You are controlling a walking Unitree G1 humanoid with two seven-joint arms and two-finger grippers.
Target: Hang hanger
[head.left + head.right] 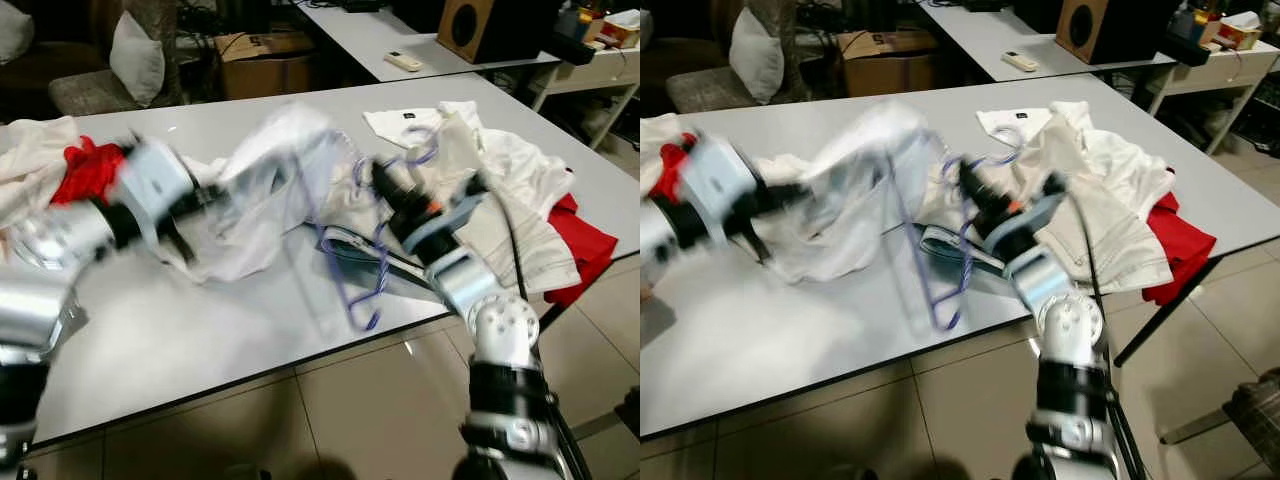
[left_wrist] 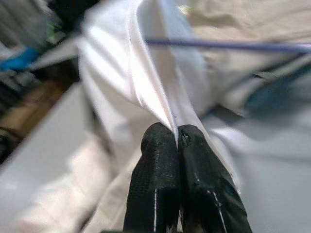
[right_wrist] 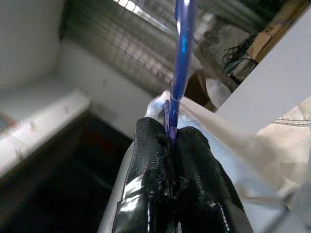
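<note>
The left arm reaches in low over the white counter (image 1: 200,330), blurred, and the left gripper (image 2: 176,138) has its fingers (image 2: 155,170) pressed together on a fold of the white garment (image 1: 270,190), which is lifted off the surface. The right arm angles up from the counter's near edge; the right gripper (image 3: 171,136) is clamped on the purple hanger (image 1: 355,270). The hanger stands above the counter between both arms, its long axis running steeply downward toward the near edge.
</note>
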